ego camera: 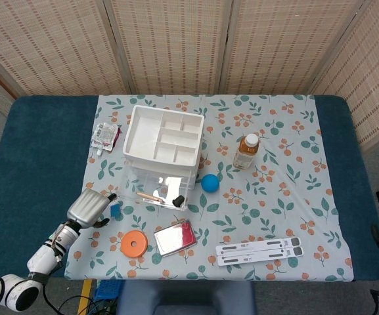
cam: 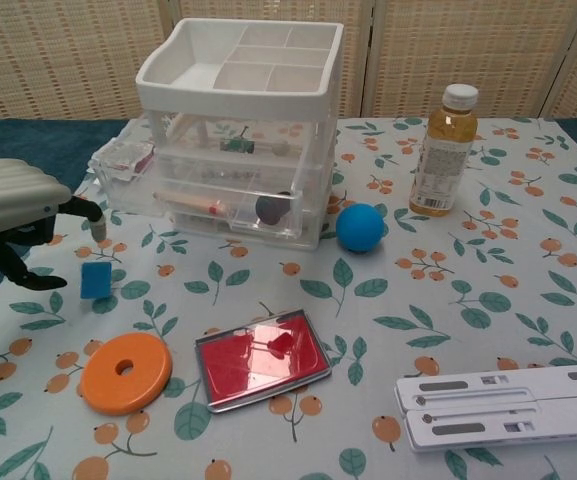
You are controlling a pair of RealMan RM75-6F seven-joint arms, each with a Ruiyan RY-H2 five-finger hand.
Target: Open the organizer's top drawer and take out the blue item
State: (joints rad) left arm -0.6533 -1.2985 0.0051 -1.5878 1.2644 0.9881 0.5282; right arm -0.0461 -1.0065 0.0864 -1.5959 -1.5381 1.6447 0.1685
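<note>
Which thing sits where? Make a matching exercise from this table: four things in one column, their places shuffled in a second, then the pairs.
Things
1. ball
2. bottle
3. orange ring
4. small blue block

Places
A. just left of the red case
B. on the cloth right beside the organizer, at its lower drawer
C. on the cloth just below the fingers of the left hand
D. standing upright behind the ball, further right

Pairs: 1-B, 2-D, 3-A, 4-C
</note>
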